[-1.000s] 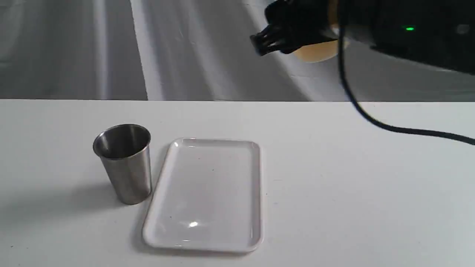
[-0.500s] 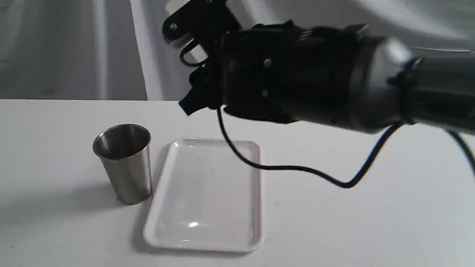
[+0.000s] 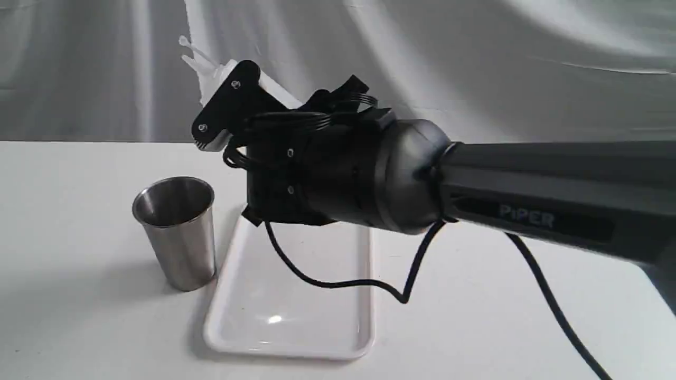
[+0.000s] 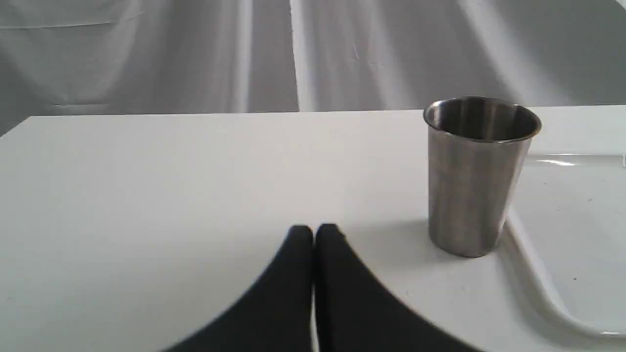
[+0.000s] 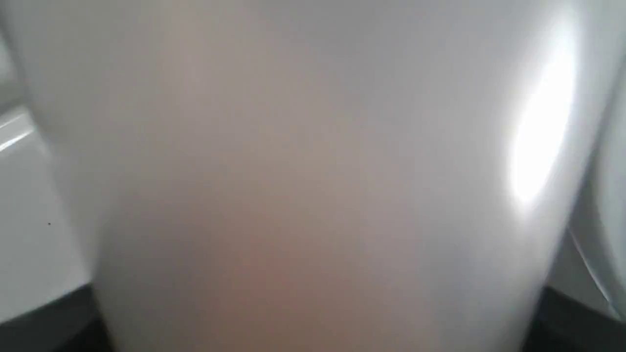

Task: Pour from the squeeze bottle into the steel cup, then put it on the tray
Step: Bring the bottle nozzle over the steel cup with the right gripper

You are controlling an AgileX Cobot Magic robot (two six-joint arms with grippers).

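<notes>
Grey drapes hang behind a white surface (image 3: 501, 316), where the steel cup (image 3: 177, 232) stands upright just beside the left edge of the tray (image 3: 296, 327). The right arm's fingers (image 3: 227, 103) are clamped on the squeeze bottle (image 3: 214, 74). It is held aloft above the tray's far end, tilted, with its nozzle pointing up and toward the cup's side, not yet over the mouth. The left fingers (image 4: 298, 274) are pressed together on nothing, raised well back from the cup. I'd say the pour is about to begin. Carry the nozzle over the cup's centre first, then tip it down close to the rim, gently, without knocking that narrow-based cup.
</notes>
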